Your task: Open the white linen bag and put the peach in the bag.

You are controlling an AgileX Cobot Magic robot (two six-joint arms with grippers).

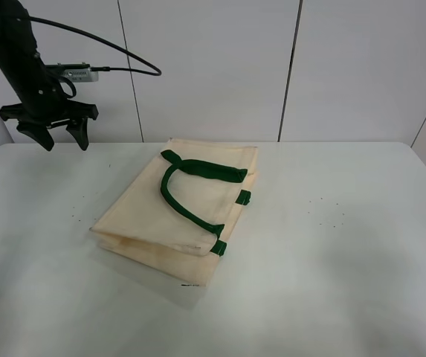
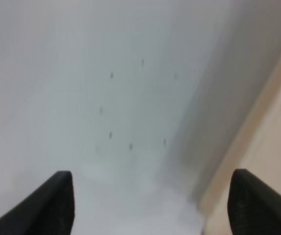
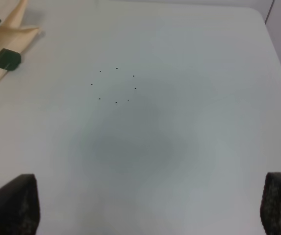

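The white linen bag (image 1: 186,212) lies flat in the middle of the table (image 1: 361,245) (green handles on top). The left gripper (image 1: 58,136) hangs wide open, up by the far left edge, well apart from it. The right gripper (image 3: 145,215) is open too, over bare table.

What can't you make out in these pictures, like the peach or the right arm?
- Peach: in no view; whether the bag hides it cannot be told.
- Right gripper: outside the high view; the wrist view's lower edge cuts it to two fingertips.
- Bag mouth: lying flat, inside hidden.
- Left wrist view: blurred; only a cream bag edge shows beside the left gripper.
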